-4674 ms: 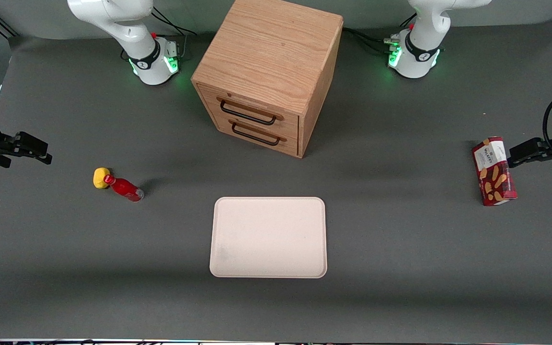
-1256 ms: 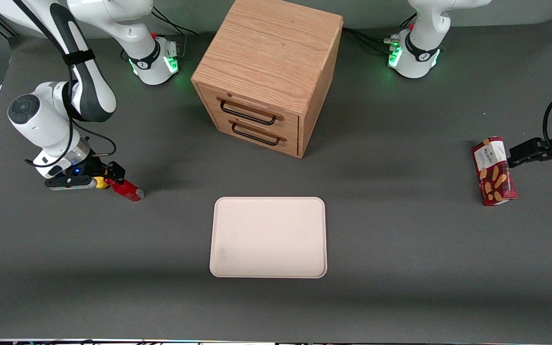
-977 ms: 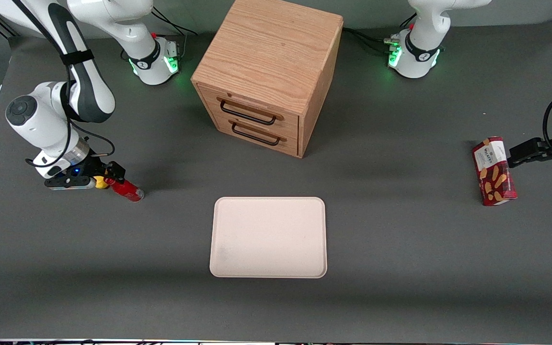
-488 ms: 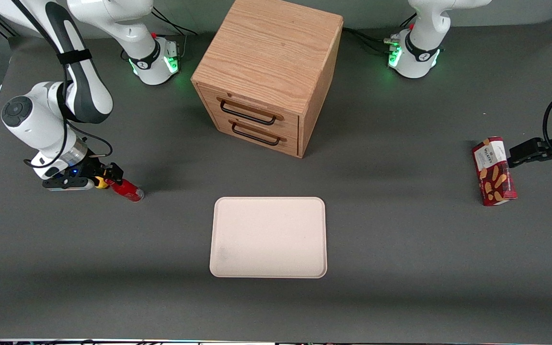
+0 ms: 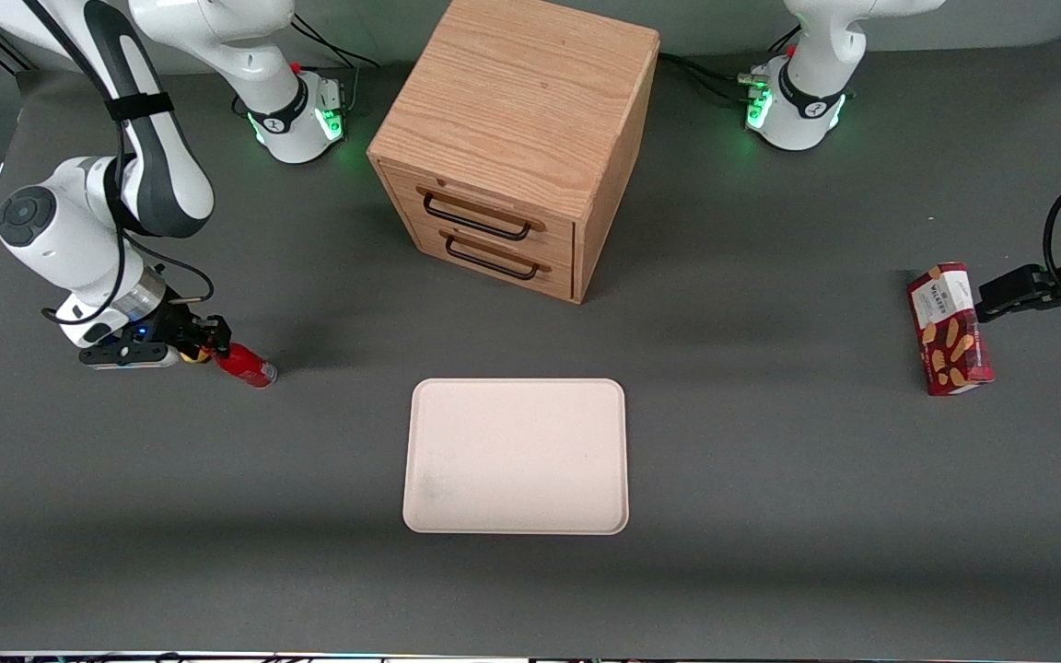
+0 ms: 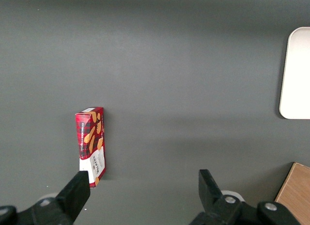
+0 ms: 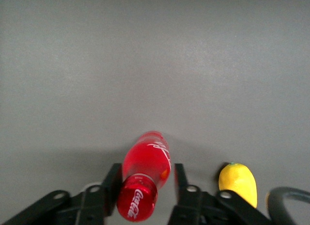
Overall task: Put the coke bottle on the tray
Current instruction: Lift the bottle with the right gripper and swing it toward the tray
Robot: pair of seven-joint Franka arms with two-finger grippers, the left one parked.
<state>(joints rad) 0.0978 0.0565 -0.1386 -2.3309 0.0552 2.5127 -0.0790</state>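
Red coke bottle — hand closing on its neck — off the tray.

Even, diffuse overhead light; grey table reads flat and matte, no glare. Soft shadows only: broad faint bands across the table nearer the front camera, a darker patch beside the wooden cabinet. Green lamps glow at both arm bases. Front view sharp edge to edge. Right wrist view: gripper and coke bottle cap slightly soft; gloss on bottle.
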